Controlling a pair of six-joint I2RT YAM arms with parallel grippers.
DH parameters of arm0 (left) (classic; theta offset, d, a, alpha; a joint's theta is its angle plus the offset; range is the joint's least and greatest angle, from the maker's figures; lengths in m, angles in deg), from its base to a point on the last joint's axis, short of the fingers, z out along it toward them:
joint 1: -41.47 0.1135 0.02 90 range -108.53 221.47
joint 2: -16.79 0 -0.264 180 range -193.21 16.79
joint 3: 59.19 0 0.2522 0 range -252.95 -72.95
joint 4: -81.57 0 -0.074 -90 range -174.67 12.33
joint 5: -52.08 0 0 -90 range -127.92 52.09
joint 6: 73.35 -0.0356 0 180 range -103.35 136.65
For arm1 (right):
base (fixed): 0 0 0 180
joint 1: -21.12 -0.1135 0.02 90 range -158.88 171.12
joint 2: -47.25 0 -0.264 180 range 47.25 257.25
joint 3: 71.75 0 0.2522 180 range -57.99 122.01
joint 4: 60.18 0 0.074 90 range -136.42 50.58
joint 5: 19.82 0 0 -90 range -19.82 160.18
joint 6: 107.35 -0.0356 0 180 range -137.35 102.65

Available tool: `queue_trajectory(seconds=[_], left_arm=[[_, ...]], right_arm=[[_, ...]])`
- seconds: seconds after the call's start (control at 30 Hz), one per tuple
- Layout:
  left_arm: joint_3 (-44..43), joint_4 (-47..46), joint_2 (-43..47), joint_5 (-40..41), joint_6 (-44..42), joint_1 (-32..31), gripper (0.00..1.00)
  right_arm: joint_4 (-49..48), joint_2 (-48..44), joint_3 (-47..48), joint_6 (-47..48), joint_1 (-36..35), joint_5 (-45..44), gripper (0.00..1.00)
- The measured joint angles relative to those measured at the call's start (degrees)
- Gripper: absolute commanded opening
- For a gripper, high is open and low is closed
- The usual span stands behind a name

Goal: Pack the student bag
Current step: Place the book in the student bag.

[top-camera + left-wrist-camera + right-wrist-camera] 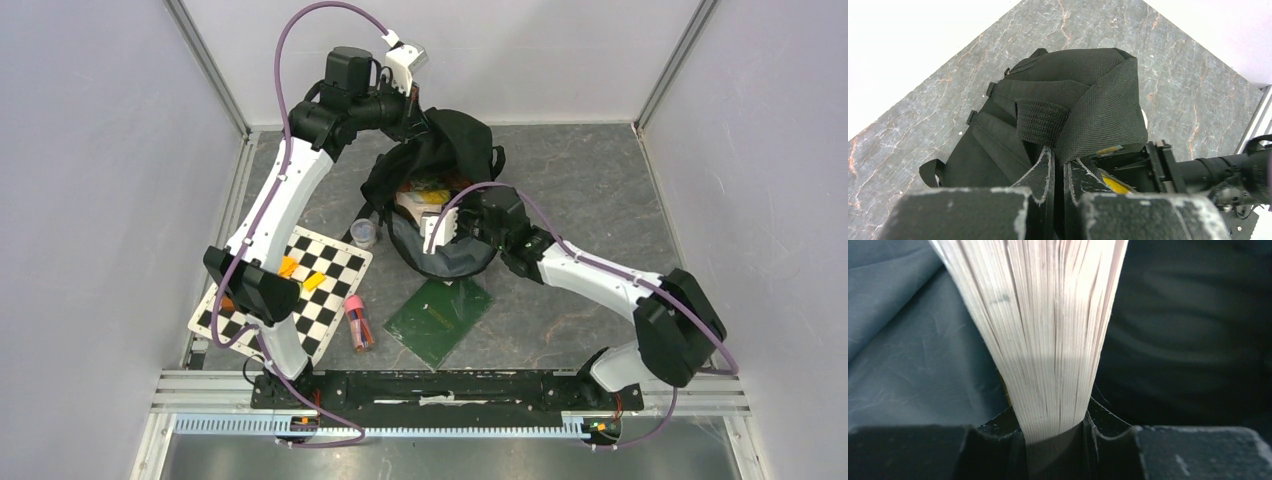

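Right gripper (1055, 426): pinching a book (1038, 325) at its edge, pages fanning away into the grey lining.
Left gripper (1058, 167): pressed together on the student bag (1098, 100) rim.
Student bag: upper centre of the overhead view, mouth around the right gripper, the nearer one.

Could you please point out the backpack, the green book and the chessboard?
backpack (455, 145), top view, black outer fabric.
green book (438, 318), top view, middle of its cover.
chessboard (322, 305), top view, bare squares near its right edge.
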Motion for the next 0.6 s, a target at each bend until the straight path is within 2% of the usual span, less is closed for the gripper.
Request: queue_trajectory(seconds=[0.37,0.47,0.53,0.6], left_arm=[[0.0,0.0,0.0,-1.7,0.7,0.1,0.02],[0.0,0.0,0.0,-2.3,0.8,0.2,0.02],[0.0,0.0,0.0,-2.4,1.3,0.3,0.02],[0.0,0.0,0.0,-2.4,1.7,0.3,0.02]], right_arm=[[0.5,15.1,9.9,6.1,-0.1,-3.7,0.00],[-0.2,19.8,13.2,6.4,-0.1,-4.7,0.33],[-1.2,22.2,14.6,6.2,-0.1,-5.6,0.49],[-2.4,23.0,14.7,5.7,-0.1,-5.9,0.60]])
